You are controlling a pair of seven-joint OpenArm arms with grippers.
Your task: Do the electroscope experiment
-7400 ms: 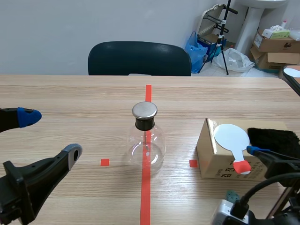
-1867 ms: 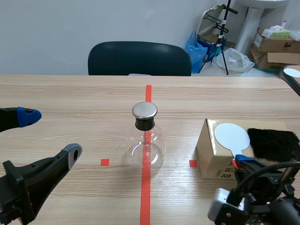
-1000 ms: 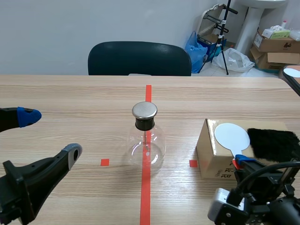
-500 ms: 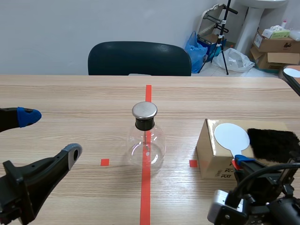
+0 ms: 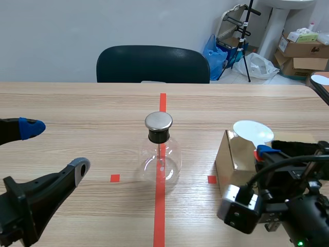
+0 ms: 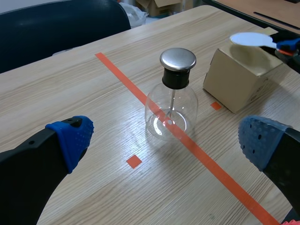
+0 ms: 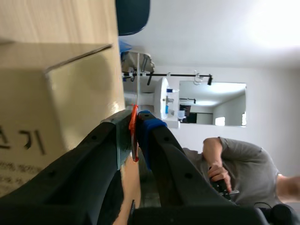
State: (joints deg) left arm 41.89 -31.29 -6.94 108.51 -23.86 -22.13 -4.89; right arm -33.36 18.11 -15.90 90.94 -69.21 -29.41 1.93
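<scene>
Pale wood makes up the table [image 5: 77,103] in the scene view, with a dark chair [image 5: 152,64] behind it, and the electroscope [image 5: 160,154] stands in the middle on the orange-red tape line [image 5: 160,206], its metal cap [image 5: 158,121] on top. At your right, the right gripper [image 5: 263,152] holds the white disc [image 5: 253,131] by its handle, raised just over the cardboard box [image 5: 234,154]; the black fur [image 5: 295,145] lies on the box just beside the disc. The left gripper [image 5: 54,149] is held high at the left with its fingers spread wide and nothing between them. From the left wrist view you see the same: both blue pads are far apart, the flask is ahead of them and well apart, and the disc hangs flat above the box beyond it. In the right wrist view the two fingers are pressed together on the thin orange-red handle [image 7: 133,133], with the disc edge-on ahead of them and the box wall close beside; a person [image 7: 239,159] is seen far behind. I judge the step is to lift the disc off the box and carry it to the cap. Keep the grip on the handle only — the plate should not brush the box. Move it level and slowly, because the handle is thin and may turn between the pads. Come to the cap from above and do not push the flask sideways — it is light glass and may tip.
</scene>
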